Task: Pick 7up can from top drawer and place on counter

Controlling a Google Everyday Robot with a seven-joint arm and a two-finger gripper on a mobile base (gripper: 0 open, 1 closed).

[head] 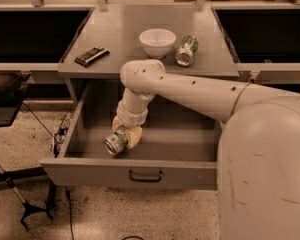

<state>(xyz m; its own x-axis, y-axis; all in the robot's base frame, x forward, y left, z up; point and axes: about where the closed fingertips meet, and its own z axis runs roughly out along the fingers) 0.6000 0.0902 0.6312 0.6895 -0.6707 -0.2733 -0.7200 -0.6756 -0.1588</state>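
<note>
1. The tool (122,139) hangs low inside the top drawer (90,169), toward its 9 o'clock side, with the wrist pointing down. Its cream fingers (133,136) are still closing on the 7up can (115,143).
2. The can lies on its side between them, silver end facing 7 o'clock toward the drawer front. I cannot tell whether it touches the drawer floor or is just off it.
3. The arm (190,91) runs from the tool up and away toward 3 o'clock, crossing the drawer opening.
4. The drawer stands pulled out, with its dark handle (145,176) centred on the front panel at 6 o'clock.
5. At 12 o'clock from the drawer is the bench (120,29). It carries a white bowl (157,42), a darker can (186,51) on its side at the bowl's 3 o'clock, and a dark flat object (92,55) near the 9 o'clock edge.
6. As I judge it, the grasp is not yet made and closing on the can is the step in hand.
7. The next move calls for a straight rise until the can clears the bench's front lip. After that comes a carry toward 12 o'clock to the bare patch in front of the bowl. Held sideways, the can may roll when released.
</note>
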